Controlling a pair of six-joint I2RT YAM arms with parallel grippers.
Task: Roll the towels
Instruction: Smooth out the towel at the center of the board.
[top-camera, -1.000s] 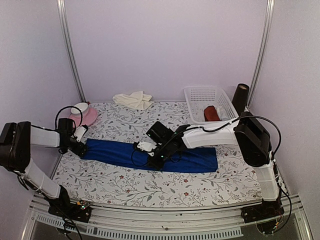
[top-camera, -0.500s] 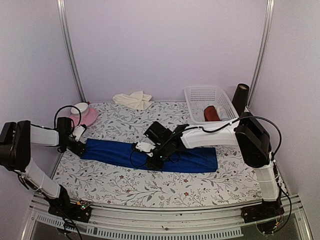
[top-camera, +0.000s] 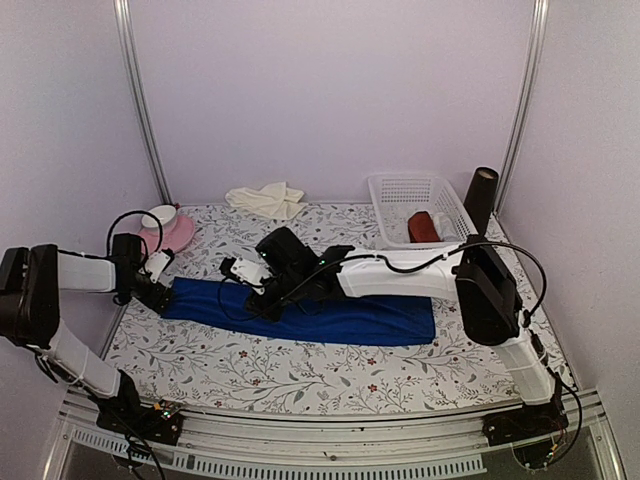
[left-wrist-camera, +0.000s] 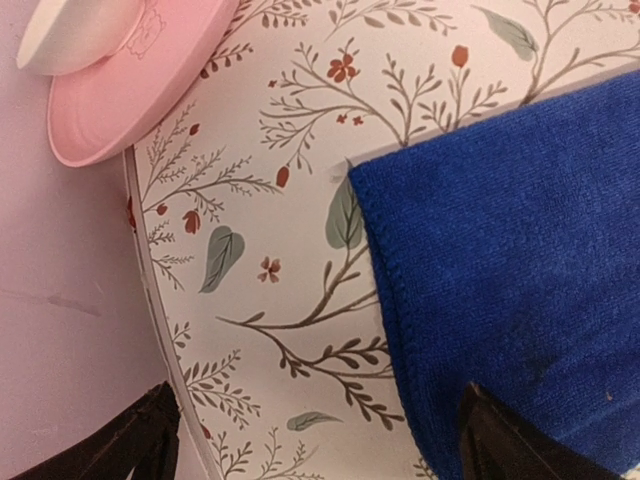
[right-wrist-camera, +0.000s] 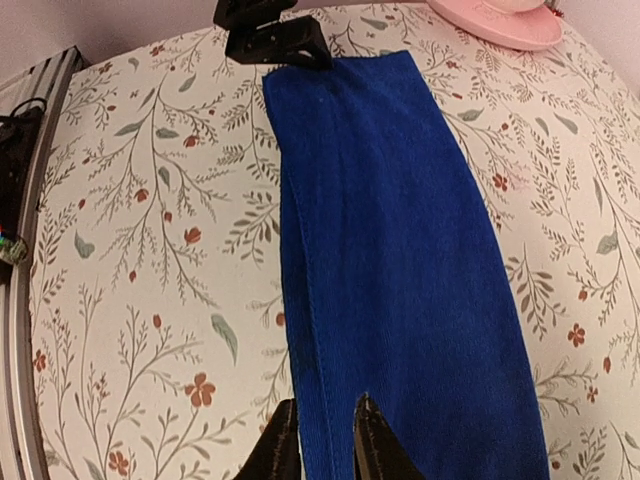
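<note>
1. currently the blue towel (top-camera: 350, 315) lies flat as a long folded strip across the middle of the worktop, running from near the left edge toward the right edge.
2. the left gripper (top-camera: 155, 287) sits at the strip's left end with its jaws wide: one finger over the cloth, the other on bare worktop by the left edge. judged purpose: to take or anchor that end.
3. the right gripper (top-camera: 248, 280) reaches across to the strip's left half, jaws slightly open and raised above the cloth, probably to straighten the fold before rolling.
4. no roll is started. the cream towel (top-camera: 265, 198) lies crumpled at the rear edge, untouched.
5. a pink plate (top-camera: 178, 235) carrying a white cup (top-camera: 157, 216) stands near the left rear corner, close to the left gripper, and is the one crowding item.
6. a basket (top-camera: 400, 190) holding a dark red roll (top-camera: 421, 228), and a dark cylinder (top-camera: 481, 195), stand at the right rear corner, well apart from the strip.
</note>
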